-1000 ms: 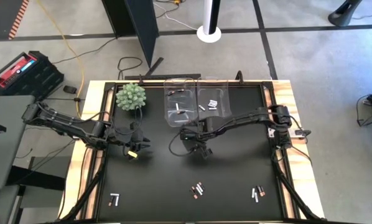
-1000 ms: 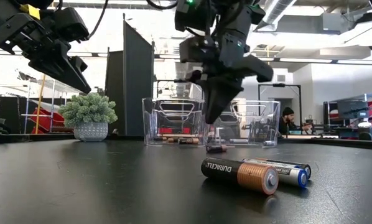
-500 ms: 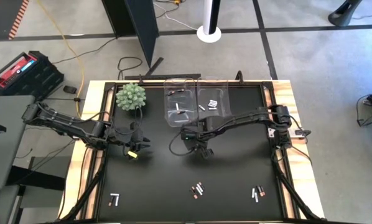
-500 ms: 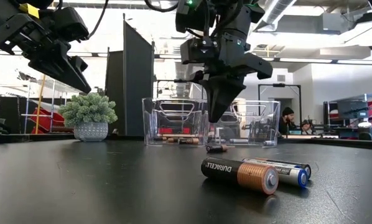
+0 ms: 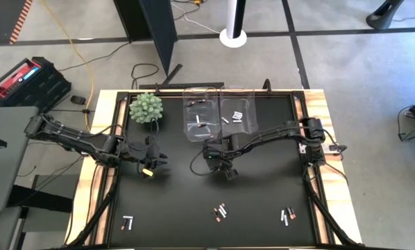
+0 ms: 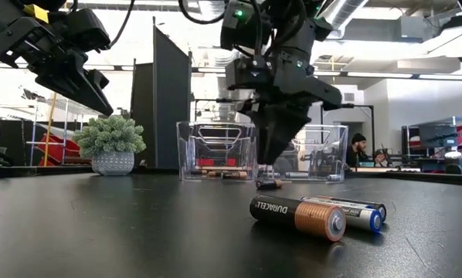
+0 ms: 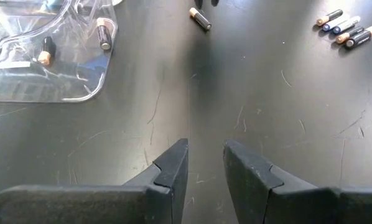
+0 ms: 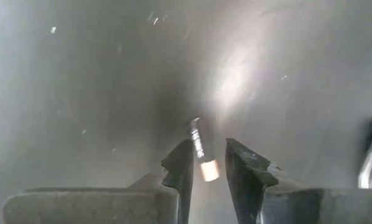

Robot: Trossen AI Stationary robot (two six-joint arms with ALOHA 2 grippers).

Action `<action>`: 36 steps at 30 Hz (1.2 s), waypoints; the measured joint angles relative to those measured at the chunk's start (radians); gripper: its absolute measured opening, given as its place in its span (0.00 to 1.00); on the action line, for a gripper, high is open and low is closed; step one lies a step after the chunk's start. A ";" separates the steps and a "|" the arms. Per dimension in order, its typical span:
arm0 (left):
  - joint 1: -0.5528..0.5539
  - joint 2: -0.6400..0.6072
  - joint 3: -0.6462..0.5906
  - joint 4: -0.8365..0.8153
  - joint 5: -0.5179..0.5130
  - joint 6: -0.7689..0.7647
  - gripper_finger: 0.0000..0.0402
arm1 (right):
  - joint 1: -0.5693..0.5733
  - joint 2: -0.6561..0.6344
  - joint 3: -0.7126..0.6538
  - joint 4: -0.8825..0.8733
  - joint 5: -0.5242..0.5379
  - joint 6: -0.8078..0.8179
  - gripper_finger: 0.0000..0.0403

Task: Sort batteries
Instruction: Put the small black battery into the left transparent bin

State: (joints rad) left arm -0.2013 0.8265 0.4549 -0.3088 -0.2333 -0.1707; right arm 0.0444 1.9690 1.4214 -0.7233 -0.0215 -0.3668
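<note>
A small dark battery with a copper end [image 8: 199, 146] lies alone on the black table [image 5: 263, 187]; the low view shows the same battery [image 6: 268, 184] in front of the bins. My right gripper [image 8: 208, 163] hangs open just above it, pointing down, one finger on each side, and does not touch it. The high view puts my right gripper [image 5: 228, 172] mid-table. My left gripper [image 5: 149, 169] waits open above the table's left part. Other batteries lie in groups near the near edge [image 5: 220, 212], [image 5: 287, 217], [image 5: 128, 223], and some lie inside the two clear bins [image 5: 200, 119], [image 5: 236, 111].
A potted plant [image 5: 146, 107] stands at the far left, beside the bins. In the low view three batteries [image 6: 300, 215] lie side by side in the foreground. Bare black table lies between the grippers and the near battery groups. A person sits far behind the table [image 6: 358, 147].
My right gripper has come down toward the single battery and shifted slightly toward the near edge, turning a little about its wrist. The battery has stayed where it was.
</note>
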 joint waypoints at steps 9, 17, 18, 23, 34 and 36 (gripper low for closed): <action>0.000 0.000 0.000 0.000 -0.002 0.006 0.24 | 0.000 0.028 -0.001 0.053 -0.002 -0.004 0.28; 0.000 0.000 0.000 -0.008 -0.001 -0.005 0.24 | 0.016 0.122 0.006 0.053 -0.002 -0.024 0.28; 0.000 0.000 0.000 -0.015 0.000 -0.006 0.24 | 0.017 0.123 0.005 0.053 -0.002 -0.024 0.28; 0.000 0.000 0.000 -0.017 0.008 -0.009 0.24 | 0.014 0.117 0.003 0.054 -0.003 -0.024 0.26; -0.001 0.000 0.000 -0.017 0.010 -0.009 0.24 | -0.008 0.120 0.002 0.043 -0.009 -0.026 0.14; -0.001 0.000 0.000 -0.017 0.009 -0.009 0.24 | -0.008 0.120 0.001 0.043 -0.008 -0.026 0.10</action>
State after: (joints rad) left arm -0.2020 0.8265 0.4545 -0.3256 -0.2238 -0.1795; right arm 0.0368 2.0892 1.4227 -0.6800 -0.0299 -0.3931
